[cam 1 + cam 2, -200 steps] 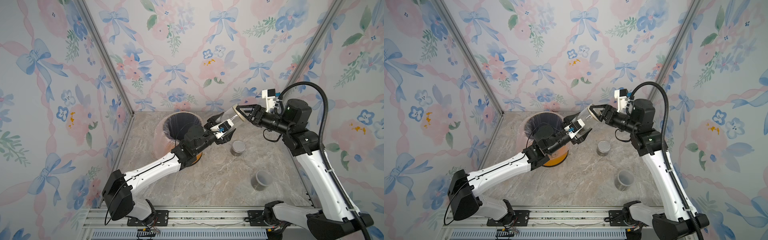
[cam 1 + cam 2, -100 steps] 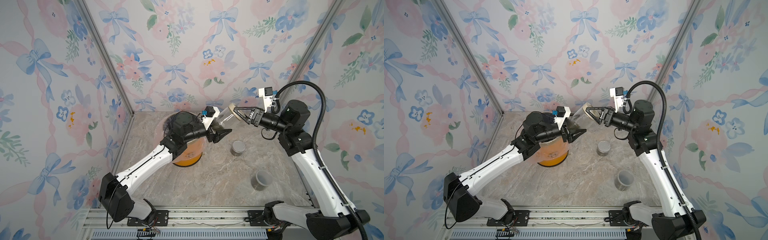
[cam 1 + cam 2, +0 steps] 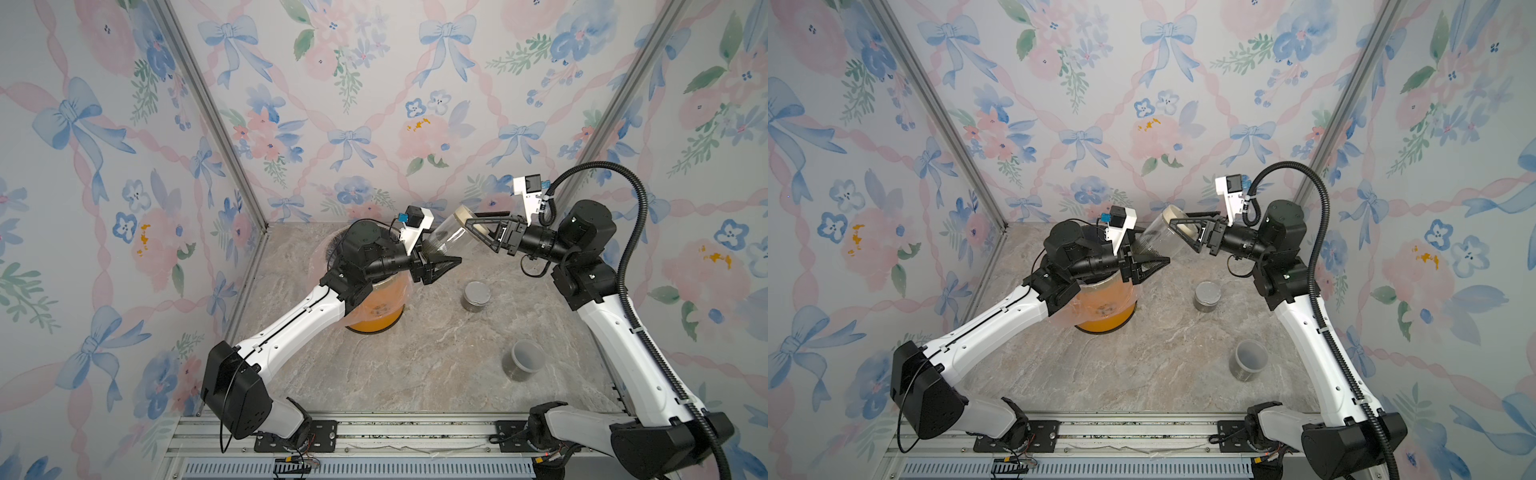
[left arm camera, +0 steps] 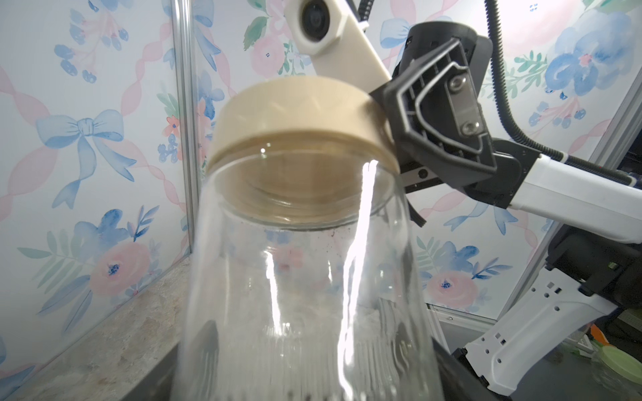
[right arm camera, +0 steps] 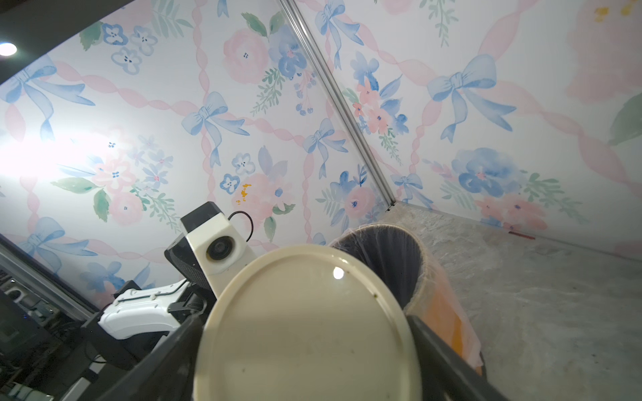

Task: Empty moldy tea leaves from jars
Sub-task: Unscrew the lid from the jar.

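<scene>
On marble tabletop [image 3: 415, 374], floral bow-print walls [image 3: 374, 104]

tilted beige-lidded jar [image 3: 1160, 241] near orange bin [image 3: 1100, 311]

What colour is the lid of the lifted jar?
Beige lid, clearest in the right wrist view.
</scene>
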`<state>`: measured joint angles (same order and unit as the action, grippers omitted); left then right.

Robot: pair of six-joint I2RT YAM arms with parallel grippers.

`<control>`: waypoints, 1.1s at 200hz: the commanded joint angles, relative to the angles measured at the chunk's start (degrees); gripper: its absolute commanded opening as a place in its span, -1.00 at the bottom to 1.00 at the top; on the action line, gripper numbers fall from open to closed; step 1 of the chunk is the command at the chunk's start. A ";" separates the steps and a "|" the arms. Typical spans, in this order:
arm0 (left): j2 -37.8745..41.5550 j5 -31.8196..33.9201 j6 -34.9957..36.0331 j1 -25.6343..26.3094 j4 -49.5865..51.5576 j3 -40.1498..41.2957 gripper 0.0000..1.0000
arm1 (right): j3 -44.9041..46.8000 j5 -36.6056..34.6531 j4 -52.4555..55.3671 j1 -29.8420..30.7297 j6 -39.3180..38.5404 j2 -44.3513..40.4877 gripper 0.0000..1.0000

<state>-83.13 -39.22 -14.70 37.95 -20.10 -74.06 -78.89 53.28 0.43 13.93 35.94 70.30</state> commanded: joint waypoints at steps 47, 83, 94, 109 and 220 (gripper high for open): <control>1.74 7.83 2.99 -0.36 -6.84 1.92 -0.52 | -0.55 -1.05 3.84 -1.67 4.26 -5.80 0.93; 3.67 15.30 7.39 -0.34 -7.05 4.37 -0.51 | -2.77 -8.30 15.87 -2.24 5.87 -9.11 0.93; 4.11 17.02 8.83 -0.29 -7.71 4.80 -0.51 | -2.52 -11.79 17.78 -2.42 7.45 -10.81 0.93; 4.73 18.44 10.83 -0.25 -8.41 4.89 -0.51 | -2.13 -15.40 19.27 -2.59 10.95 -12.60 0.93; 2.61 58.05 53.85 13.46 -28.58 13.65 -0.51 | -2.82 -27.36 27.89 -2.11 17.97 -13.70 0.93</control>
<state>-79.72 6.35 27.27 50.68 -34.76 -60.93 -81.73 29.43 27.29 11.94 52.10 57.65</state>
